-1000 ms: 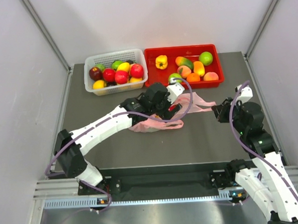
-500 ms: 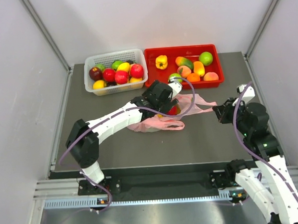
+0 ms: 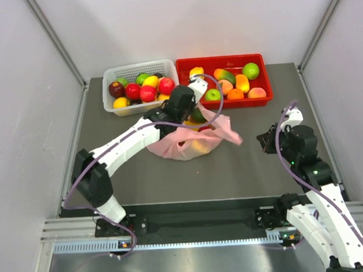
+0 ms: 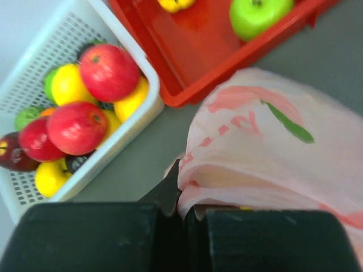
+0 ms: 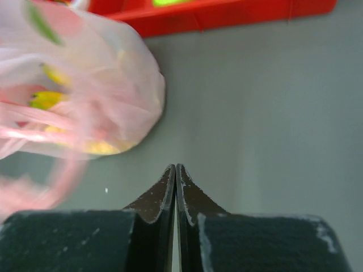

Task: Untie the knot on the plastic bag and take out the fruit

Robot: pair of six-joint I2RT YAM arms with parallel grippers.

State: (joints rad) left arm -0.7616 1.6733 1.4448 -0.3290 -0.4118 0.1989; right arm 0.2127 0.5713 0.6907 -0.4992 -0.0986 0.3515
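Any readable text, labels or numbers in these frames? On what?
No text can be read in any view.
plastic bag: reddish printed marks and a green stroke show in the left wrist view, too blurred to read.
white basket: no marking visible.
red tray: no marking visible.

Bare tabletop (image 3: 250, 172) lies open across the lower frame. The plastic bag (image 3: 182, 145) blocks the centre, while the white basket (image 3: 138, 64) and red tray (image 3: 240, 102) wall off the top.
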